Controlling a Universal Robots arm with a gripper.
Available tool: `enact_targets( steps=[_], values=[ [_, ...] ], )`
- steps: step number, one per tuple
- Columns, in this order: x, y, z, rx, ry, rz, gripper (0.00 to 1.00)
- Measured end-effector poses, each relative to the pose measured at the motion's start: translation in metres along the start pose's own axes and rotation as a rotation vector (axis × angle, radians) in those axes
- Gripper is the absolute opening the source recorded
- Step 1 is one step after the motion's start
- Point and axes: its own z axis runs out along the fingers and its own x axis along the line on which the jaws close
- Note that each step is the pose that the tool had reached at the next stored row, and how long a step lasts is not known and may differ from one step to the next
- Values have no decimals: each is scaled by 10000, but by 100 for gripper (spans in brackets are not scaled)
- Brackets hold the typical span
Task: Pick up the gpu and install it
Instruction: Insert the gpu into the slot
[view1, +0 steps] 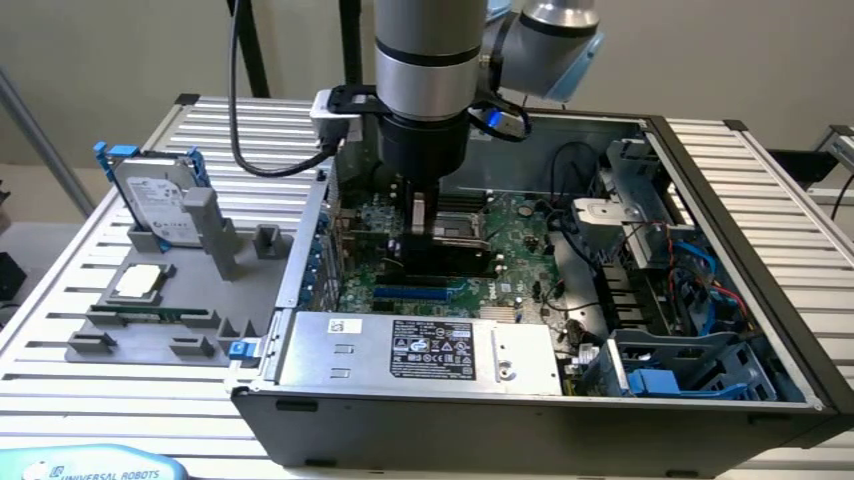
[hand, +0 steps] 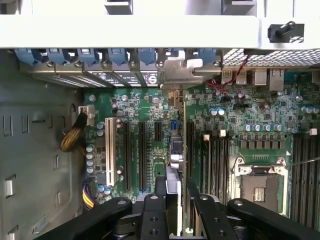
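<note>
installation looks to be the step in hand. the gpu (hand: 178, 150), a thin flat card with a green circuit board and a narrow silver bracket, is down inside the open grey metal computer case (view1: 727, 250). it stands on edge over the green motherboard (hand: 145, 105).

the black two-fingered gripper (hand: 176, 187) has its fingers (hand: 160, 192) drawn in to a narrow gap and clamped on the card's upper edge, one on each face. in the exterior view the gripper (view1: 424, 215) hangs straight down from the silver arm into the case.

the bracket end lies at the rear wall, beside the row of blue slot clips (hand: 100, 56). whether the card's lower edge is fully home in its long black slot i cannot tell. by my judgement, seating calls for a straight push down, with the card kept upright and the bracket lined up with its opening.

as for writing, "universal robots" reads on the pale blue and white object (view1: 94, 468) at the exterior view's bottom left. the black-and-white label on the silver power supply box (view1: 434, 348) is too small to read.
</note>
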Motion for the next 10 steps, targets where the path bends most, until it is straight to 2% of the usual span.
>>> enact_targets(
  steps=[5, 10],
  values=[
    [9, 20, 81, 90, -2, 10, 27],
    [11, 56, 123, 106, -3, 19, 27]
  ],
)
